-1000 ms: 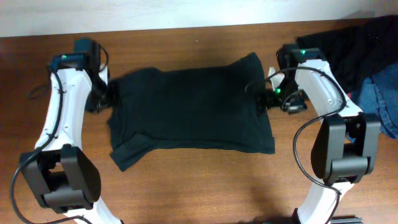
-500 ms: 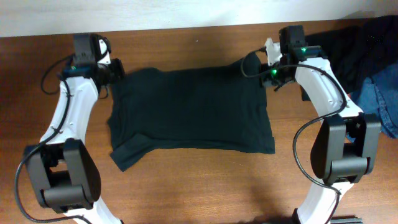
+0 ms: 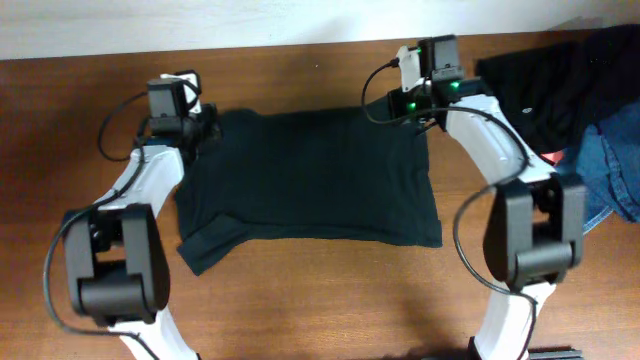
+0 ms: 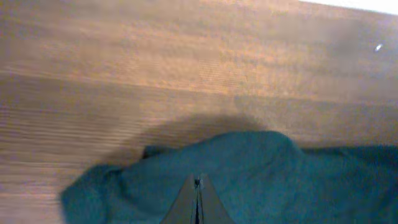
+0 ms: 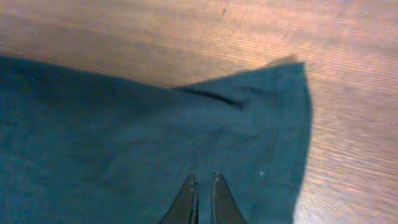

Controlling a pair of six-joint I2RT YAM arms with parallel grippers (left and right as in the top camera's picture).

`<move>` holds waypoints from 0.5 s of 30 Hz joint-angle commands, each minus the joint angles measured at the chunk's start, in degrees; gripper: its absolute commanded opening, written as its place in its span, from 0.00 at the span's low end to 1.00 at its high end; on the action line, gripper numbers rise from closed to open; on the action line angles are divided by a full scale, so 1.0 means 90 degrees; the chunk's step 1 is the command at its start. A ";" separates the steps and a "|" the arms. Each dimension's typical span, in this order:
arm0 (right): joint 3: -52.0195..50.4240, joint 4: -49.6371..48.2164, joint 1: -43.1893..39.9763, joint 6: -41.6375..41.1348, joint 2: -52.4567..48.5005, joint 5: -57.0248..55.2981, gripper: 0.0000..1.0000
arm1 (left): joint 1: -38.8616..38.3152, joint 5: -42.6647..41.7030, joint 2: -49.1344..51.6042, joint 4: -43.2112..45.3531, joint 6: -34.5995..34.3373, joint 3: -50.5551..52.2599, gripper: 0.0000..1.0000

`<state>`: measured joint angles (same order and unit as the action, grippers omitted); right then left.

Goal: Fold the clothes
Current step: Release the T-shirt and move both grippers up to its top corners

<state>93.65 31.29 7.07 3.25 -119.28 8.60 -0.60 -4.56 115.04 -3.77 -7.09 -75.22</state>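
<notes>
Under the whole scene a broad brown wood-grain table [image 3: 300,300] carries the black short-sleeved T-shirt [image 3: 310,180] of thin soft fabric. The shirt lies spread nearly flat as a wide, rough rectangle about midway across the table, its long side running left to right. Its near-left corner trails out in a small flap, and no logo shows on the upturned side. To the right of the shirt and well apart from it, a loose heap of other dark and blue denim clothing [image 3: 590,110] sits at the picture's edge. On either side of the shirt stand the two white-and-black arms. The left arm [image 3: 140,200] bends up along the shirt's left edge and the right arm [image 3: 495,130] arches over toward its right edge. The left gripper [image 3: 200,128] is at the shirt's far-left corner. In its wrist view its dark fingers are pressed together into a single point [image 4: 198,183] against the fabric [image 4: 267,180], which bulges toward the bare wood. The right gripper [image 3: 412,105] is at the shirt's far-right corner. Its fingers [image 5: 203,179] are drawn in to a hairline slit over the cloth [image 5: 124,137], just inside the hemmed corner. Whether either pair has fabric pinched between the tips cannot be told.
</notes>
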 commanded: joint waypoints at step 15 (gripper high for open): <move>0.0012 -0.0644 0.0005 -0.0253 -0.1161 -0.0199 0.04 | -0.0012 0.0146 0.0959 0.0619 0.0605 0.0066 0.01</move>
<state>93.65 26.11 7.07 1.50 -128.81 7.51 -0.95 -4.43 121.43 0.56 -3.01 -74.94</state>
